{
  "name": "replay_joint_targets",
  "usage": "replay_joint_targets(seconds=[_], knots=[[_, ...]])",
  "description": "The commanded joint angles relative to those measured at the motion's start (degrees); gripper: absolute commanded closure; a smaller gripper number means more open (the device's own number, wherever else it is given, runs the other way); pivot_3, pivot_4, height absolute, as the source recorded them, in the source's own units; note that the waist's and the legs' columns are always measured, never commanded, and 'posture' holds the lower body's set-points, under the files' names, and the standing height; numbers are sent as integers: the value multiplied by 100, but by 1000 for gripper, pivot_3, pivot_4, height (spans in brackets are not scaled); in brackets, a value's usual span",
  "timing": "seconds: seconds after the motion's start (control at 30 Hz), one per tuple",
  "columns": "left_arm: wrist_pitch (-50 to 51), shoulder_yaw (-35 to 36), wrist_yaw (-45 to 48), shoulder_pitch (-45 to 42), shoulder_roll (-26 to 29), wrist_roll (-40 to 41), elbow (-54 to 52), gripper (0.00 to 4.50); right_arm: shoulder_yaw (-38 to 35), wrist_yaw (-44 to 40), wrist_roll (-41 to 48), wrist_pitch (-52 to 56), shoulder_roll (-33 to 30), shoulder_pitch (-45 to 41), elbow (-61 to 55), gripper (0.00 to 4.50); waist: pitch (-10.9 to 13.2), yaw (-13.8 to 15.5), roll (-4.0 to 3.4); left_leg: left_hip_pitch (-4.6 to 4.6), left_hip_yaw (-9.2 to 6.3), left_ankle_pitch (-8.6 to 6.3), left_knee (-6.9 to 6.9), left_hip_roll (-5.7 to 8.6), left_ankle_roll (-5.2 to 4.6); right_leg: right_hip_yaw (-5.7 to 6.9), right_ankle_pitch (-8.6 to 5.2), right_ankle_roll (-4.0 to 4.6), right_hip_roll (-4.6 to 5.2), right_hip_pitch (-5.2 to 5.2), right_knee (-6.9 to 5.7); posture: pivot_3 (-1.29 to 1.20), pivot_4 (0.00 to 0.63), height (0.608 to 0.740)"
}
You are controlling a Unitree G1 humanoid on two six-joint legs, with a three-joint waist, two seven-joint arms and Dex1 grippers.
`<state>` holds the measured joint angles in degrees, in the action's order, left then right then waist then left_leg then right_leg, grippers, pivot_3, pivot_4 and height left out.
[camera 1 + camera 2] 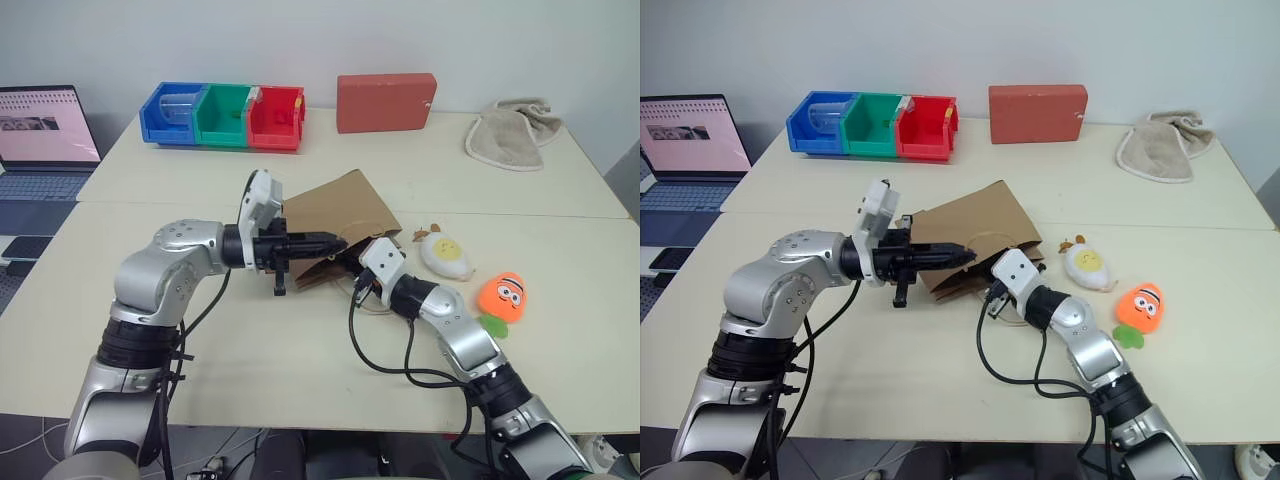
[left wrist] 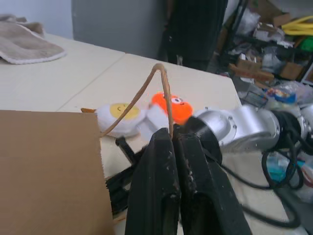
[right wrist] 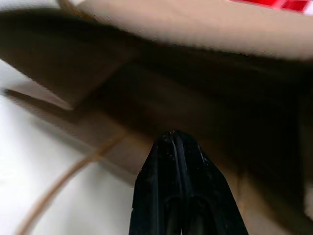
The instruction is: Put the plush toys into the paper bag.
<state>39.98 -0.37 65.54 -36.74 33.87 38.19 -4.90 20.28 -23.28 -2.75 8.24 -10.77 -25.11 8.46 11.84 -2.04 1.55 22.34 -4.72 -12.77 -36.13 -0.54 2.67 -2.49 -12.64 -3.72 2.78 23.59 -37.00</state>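
Note:
The brown paper bag [image 1: 335,205] lies on its side in the middle of the table, mouth toward the right arm. My left gripper [image 1: 335,241] is shut on the bag's cord handle [image 2: 164,83] and holds the upper edge of the mouth raised. My right gripper [image 3: 175,134] is shut with nothing seen between its fingers and points into the bag's dark opening, just below the left gripper. The white egg plush toy [image 1: 446,256] and the orange carrot plush toy [image 1: 503,298] lie on the table to the right of the bag, beside the right forearm.
At the back of the table stand blue, green and red bins [image 1: 223,115] and a red box [image 1: 385,101]. A beige towel [image 1: 510,135] lies at the back right. A laptop [image 1: 45,130] sits on a side desk at the left.

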Motion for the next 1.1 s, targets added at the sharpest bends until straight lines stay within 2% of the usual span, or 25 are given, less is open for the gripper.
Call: replay_joint_targets(seconds=[0.03,0.3,0.57,0.87,1.1], knots=[[212,344,-159,-222,25,338,-209,4500,4,187,-251,-184,145,-177,228,4483,0,-4,0,0,1,0,0,0,0,0,0,0,0,0,0,0,150,740],[-201,944,-551,-1241,195,211,440,4500,-33,-3,-350,161,164,-84,150,4483,0,-2,1,1,-4,0,-1,0,1,2,1,1,-2,-1,1,0,150,740],[-702,1022,-627,-1948,225,12,760,4500,-85,-23,-342,337,228,-93,148,4483,0,-23,1,1,-3,0,2,0,1,1,1,1,-2,-1,2,0,150,740],[-749,559,-269,-1093,301,-197,267,4500,-237,-56,-245,374,307,-178,-63,4483,0,-51,1,0,-3,0,2,0,1,-1,1,1,-2,0,0,0,150,740],[-730,440,-57,-790,356,-182,93,4500,-394,-349,8,955,104,-56,-1278,4483,0,-50,0,4,-4,0,2,0,1,0,1,1,-3,3,0,0,150,740]])
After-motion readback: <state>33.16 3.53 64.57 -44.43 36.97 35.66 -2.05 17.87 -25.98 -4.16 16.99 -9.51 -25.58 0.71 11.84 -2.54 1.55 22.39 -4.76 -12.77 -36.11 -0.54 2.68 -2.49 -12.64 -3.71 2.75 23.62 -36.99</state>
